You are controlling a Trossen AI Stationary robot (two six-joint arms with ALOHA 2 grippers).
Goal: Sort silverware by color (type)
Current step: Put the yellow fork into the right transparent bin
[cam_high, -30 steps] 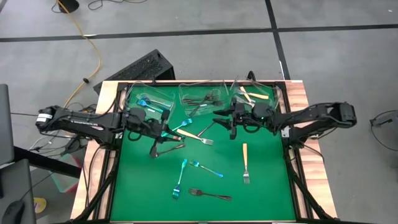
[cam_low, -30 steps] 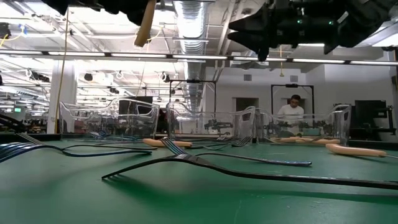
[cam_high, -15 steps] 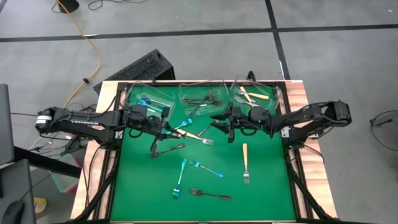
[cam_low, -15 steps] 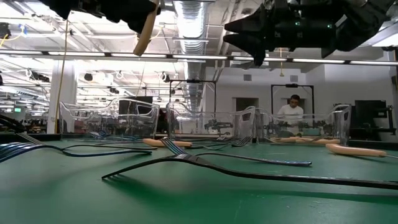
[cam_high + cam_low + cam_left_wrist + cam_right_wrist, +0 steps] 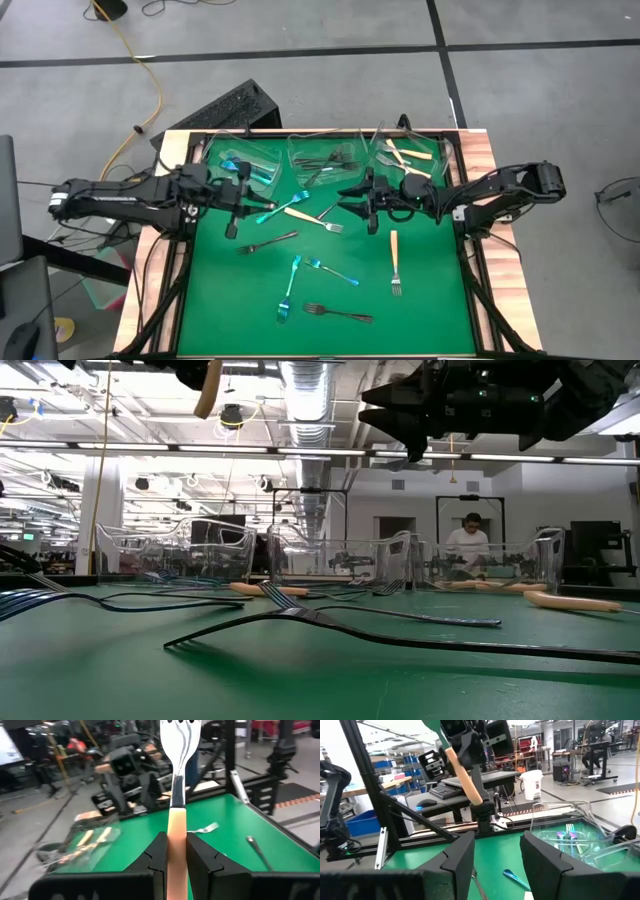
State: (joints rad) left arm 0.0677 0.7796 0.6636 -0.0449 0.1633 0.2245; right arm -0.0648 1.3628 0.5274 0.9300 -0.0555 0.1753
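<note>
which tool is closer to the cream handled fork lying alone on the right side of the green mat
Right. The right tool hovers open just beyond the cream-handled fork's handle end. The left tool, shut on another cream fork, is across the mat.

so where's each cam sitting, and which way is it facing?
High: overhead, straight down on the green mat; both arms show.
Low: mat level, facing the tubs; arms overhead.
Left wrist: past its fingers clamping the cream-handled fork.
Right wrist: past open fingers, facing the left arm's fork, which all views share.
</note>
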